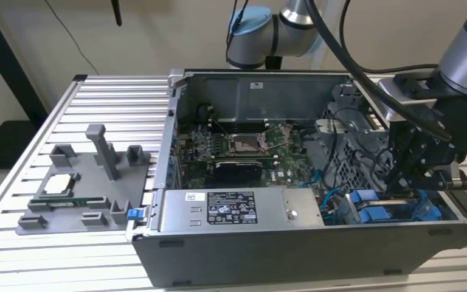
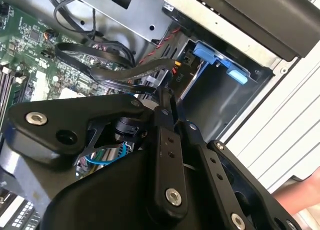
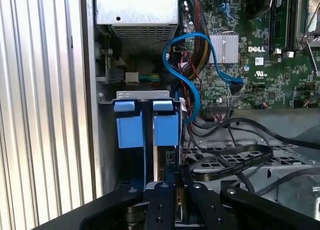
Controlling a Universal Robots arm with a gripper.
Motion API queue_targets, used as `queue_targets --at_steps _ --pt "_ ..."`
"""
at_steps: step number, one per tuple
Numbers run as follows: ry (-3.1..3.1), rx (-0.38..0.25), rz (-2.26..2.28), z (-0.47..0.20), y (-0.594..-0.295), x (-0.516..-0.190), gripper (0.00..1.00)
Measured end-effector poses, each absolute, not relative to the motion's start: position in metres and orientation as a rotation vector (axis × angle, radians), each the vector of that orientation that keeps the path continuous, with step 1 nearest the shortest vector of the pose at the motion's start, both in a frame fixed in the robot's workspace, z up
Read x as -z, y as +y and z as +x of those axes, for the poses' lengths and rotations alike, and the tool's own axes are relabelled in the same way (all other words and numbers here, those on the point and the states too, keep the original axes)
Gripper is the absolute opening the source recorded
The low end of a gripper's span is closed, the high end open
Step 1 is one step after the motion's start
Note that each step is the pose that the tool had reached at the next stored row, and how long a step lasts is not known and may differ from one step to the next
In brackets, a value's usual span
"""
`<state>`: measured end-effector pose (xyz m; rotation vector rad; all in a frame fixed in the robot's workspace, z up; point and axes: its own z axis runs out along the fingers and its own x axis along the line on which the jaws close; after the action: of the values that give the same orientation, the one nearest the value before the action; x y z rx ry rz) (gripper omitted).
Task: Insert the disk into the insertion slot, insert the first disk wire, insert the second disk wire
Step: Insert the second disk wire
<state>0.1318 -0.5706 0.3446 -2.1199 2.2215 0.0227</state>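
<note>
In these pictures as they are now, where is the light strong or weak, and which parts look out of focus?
In the exterior view, the ribbed table is evenly bright, and the case front wall is dark. In the first wrist view, the blue disk frame is sharp and well lit, with shadow beneath it. In the second wrist view, the gripper body is dark and slightly soft, while the slatted surface on the far side is overbright.

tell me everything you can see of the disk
The disk stands on edge inside the slot, at the case's front corner on the exterior view's right. What shows is mostly its bright blue plastic frame: two blue tabs side by side with a narrow gap between them, under a grey metal lip. The gripper hangs just above it. Black cables and a blue wire run beside it.
</note>
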Motion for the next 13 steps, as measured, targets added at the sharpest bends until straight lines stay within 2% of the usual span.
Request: queue_targets --at_steps 13 --pt "2.209 -0.024 -2.112 0.1323 -0.5706 -0.3386 0.0"
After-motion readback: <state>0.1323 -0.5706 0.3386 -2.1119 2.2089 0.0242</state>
